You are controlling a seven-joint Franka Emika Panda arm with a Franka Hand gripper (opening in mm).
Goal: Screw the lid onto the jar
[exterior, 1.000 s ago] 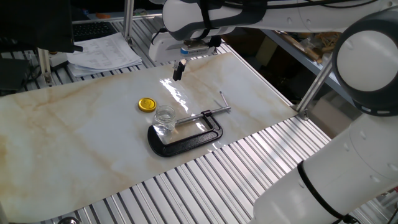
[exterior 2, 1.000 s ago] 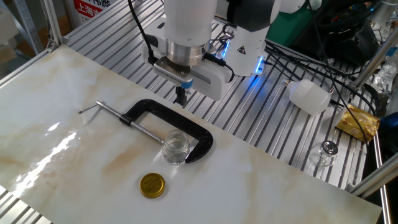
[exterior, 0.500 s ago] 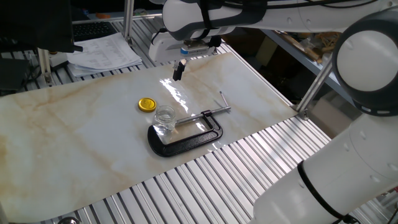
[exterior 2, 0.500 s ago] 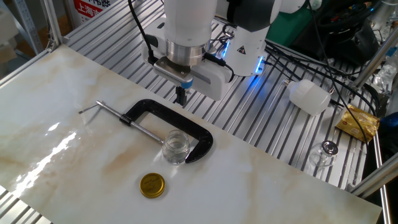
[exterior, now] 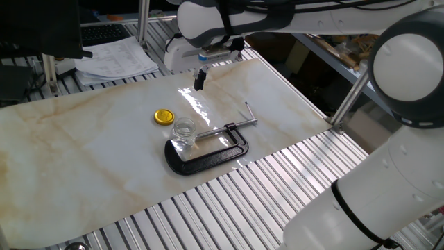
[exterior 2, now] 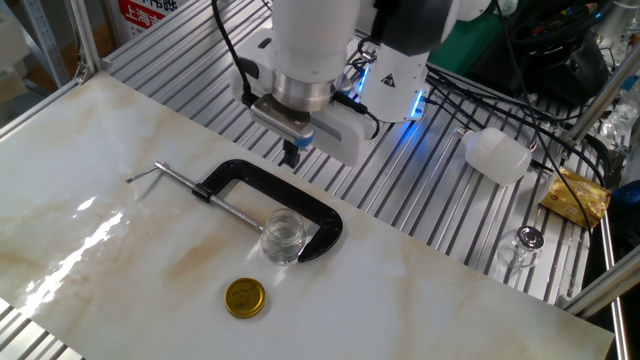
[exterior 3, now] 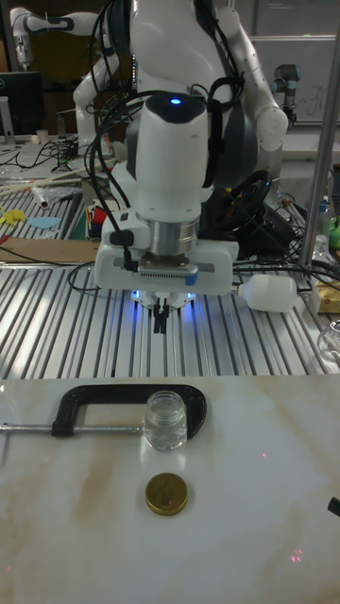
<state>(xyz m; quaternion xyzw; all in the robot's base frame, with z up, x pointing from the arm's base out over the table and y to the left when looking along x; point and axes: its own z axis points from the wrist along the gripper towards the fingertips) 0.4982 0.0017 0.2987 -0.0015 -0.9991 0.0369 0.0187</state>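
The marble-look tabletop [exterior 2: 420, 265] carries the jar [exterior 2: 283, 236], the lid [exterior 2: 245, 297], a black C-clamp [exterior 2: 300, 205] — jar seemingly touching it.

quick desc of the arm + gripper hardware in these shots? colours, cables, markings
White glossy arm with rounded shells and dark bands at the joints. Black cables run along it. A blue light glows on the wrist, more blue beneath the hand. The white gripper body is wide and flat with small black fingers and a blue tag on its front.

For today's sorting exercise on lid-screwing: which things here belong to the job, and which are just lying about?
Job:
the lid
the jar
the gripper, above the table, holding nothing

Lying about:
black C-clamp (the jar sits in it)
white plastic bottle
papers
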